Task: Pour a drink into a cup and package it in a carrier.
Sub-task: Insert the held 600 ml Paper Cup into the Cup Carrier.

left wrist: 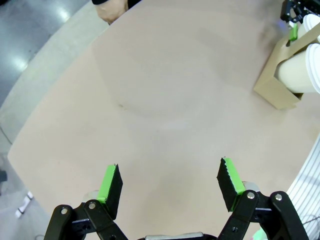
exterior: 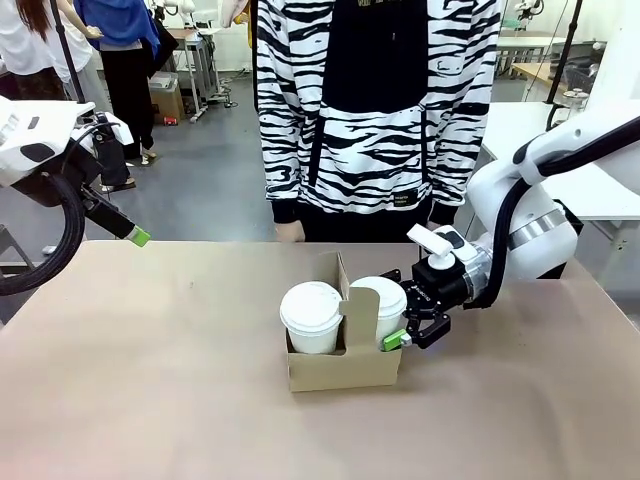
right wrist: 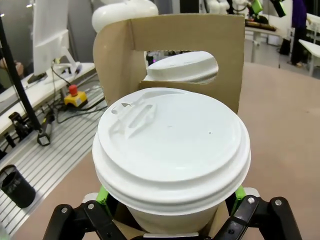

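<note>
A brown cardboard carrier (exterior: 340, 370) stands mid-table, its handle tab (right wrist: 175, 35) upright between two white lidded cups. One cup (exterior: 311, 310) fills the left slot. The other cup (exterior: 380, 298) (right wrist: 170, 145) sits in the right slot with my right gripper (exterior: 398, 312) (right wrist: 170, 200) around it; the jaws are open, with cardboard showing between the pads and the cup wall. The drink is hidden under the lids. My left gripper (exterior: 135, 235) (left wrist: 170, 187) hangs open and holds nothing, above the table's left side, far from the carrier (left wrist: 280, 85).
A person in a black-and-white striped top stands at the far edge, one hand (exterior: 290, 232) at the table's rim. The tan tabletop (exterior: 150, 380) spreads bare to the left and in front of the carrier.
</note>
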Robot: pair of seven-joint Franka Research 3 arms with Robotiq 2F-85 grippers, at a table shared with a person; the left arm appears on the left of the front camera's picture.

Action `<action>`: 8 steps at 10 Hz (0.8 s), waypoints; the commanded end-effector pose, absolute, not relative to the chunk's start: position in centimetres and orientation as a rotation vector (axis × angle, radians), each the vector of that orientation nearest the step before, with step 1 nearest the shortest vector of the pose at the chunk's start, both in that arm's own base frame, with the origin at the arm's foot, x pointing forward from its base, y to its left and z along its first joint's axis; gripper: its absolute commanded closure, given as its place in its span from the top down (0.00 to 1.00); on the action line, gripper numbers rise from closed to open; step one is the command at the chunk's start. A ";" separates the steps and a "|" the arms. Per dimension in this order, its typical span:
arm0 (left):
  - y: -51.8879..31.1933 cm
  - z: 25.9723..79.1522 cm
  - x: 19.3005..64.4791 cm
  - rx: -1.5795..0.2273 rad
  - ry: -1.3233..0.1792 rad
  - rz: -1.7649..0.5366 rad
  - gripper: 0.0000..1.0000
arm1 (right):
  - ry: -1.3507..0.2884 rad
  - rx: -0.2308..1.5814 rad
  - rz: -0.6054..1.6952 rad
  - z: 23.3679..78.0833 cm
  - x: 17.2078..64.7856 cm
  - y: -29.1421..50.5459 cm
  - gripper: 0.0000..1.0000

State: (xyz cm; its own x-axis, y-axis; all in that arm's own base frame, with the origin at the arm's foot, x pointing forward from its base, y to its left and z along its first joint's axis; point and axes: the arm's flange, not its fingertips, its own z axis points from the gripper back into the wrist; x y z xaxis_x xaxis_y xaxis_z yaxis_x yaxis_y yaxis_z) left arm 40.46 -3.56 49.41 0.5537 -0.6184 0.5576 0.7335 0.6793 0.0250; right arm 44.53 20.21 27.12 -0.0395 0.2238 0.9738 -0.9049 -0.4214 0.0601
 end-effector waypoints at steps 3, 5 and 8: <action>-3.5 49.7 40.5 -0.212 -0.563 -0.801 0.95 | -0.775 1.221 1.579 29.3 44.2 16.6 1.00; -3.5 49.7 40.5 -0.212 -0.563 -0.801 0.95 | -0.773 1.142 1.505 30.7 44.1 13.1 1.00; -3.5 49.7 40.5 -0.212 -0.563 -0.801 0.95 | -0.718 0.988 1.166 33.0 42.8 6.4 1.00</action>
State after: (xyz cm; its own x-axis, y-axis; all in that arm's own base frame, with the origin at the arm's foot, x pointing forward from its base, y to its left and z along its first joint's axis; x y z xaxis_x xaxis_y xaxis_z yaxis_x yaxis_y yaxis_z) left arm 40.47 -3.53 49.46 0.5537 -0.6181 0.5580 0.7329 0.6799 0.0258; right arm 44.38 6.73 31.70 0.1624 0.3862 0.9080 -0.9837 -0.0089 0.1797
